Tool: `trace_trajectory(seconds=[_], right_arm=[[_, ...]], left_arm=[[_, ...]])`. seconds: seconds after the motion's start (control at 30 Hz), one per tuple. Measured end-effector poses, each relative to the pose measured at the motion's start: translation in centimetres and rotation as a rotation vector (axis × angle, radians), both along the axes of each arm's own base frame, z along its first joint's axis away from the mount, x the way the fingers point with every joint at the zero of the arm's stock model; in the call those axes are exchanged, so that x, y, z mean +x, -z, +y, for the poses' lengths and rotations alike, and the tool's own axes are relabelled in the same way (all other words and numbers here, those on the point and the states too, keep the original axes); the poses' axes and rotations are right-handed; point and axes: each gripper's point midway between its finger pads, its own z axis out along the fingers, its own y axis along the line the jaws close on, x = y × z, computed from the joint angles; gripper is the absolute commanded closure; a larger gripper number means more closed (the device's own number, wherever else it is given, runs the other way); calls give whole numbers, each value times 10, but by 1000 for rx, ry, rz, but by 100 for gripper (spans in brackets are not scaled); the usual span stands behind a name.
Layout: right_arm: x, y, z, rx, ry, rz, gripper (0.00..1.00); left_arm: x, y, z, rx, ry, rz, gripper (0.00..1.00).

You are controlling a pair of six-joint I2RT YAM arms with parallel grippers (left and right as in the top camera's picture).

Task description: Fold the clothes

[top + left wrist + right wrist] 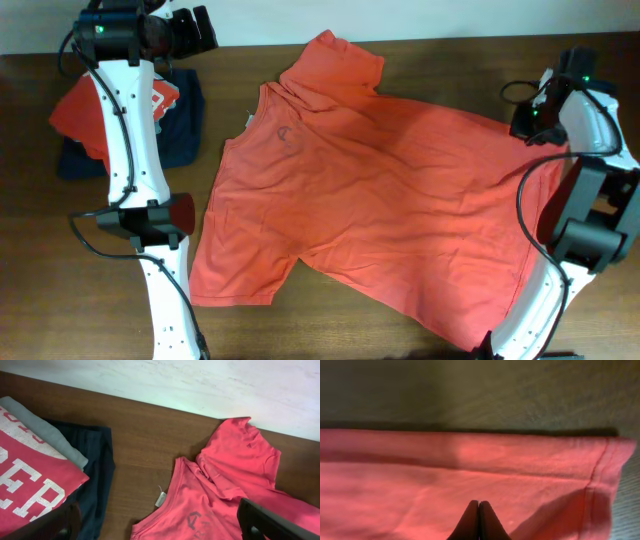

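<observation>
The clothes (380, 190), a coral-red T-shirt, lie spread flat across the middle of the table, neck toward the back left. A faint dark print shows near the collar (197, 520). My right gripper (527, 120) is at the shirt's far right edge. In the right wrist view its fingertips (479, 506) are pressed together on the red fabric (420, 485) near a hemmed corner, shut on the cloth. My left gripper (165, 527) hangs open between the folded stack and the shirt's collar, touching nothing. In the overhead view it is at the back left (195, 30).
A stack of folded garments sits at the back left: a red one with white lettering (25, 485), a grey one (40, 430) and a dark navy one (95, 475). A white tag (160, 499) sticks out of the shirt's collar. A pale wall (200, 385) borders the table's back edge.
</observation>
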Motion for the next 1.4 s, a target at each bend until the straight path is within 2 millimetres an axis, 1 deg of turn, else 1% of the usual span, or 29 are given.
trace_trajectory(seconds=[0.1, 0.2, 0.43, 0.5, 0.63, 0.8, 0.87, 0.93, 1.07, 1.2, 1.4], right_arm=[[-6, 19, -4, -15, 27, 51, 96], [-11, 26, -12, -48, 62, 82, 96], [-21, 30, -29, -98, 124, 114, 96], [-26, 35, -36, -94, 147, 130, 96], [-37, 36, -50, -87, 195, 148, 96], [-39, 38, -63, -49, 229, 126, 96], [-35, 39, -70, -37, 241, 99, 96], [-26, 39, -79, -43, 250, 55, 96], [-2, 39, -96, -84, 248, -43, 96], [18, 37, -108, -125, 244, -129, 96], [41, 36, -120, -168, 235, -228, 96]], left_arm=[[0, 0, 0, 0, 0, 0, 1], [0, 0, 0, 0, 0, 0, 1], [0, 0, 0, 0, 0, 0, 1], [0, 0, 0, 0, 0, 0, 1], [0, 0, 0, 0, 0, 0, 1], [0, 0, 0, 0, 0, 0, 1], [0, 0, 0, 0, 0, 0, 1], [0, 0, 0, 0, 0, 0, 1], [0, 0, 0, 0, 0, 0, 1], [0, 0, 0, 0, 0, 0, 1], [0, 0, 0, 0, 0, 0, 1]])
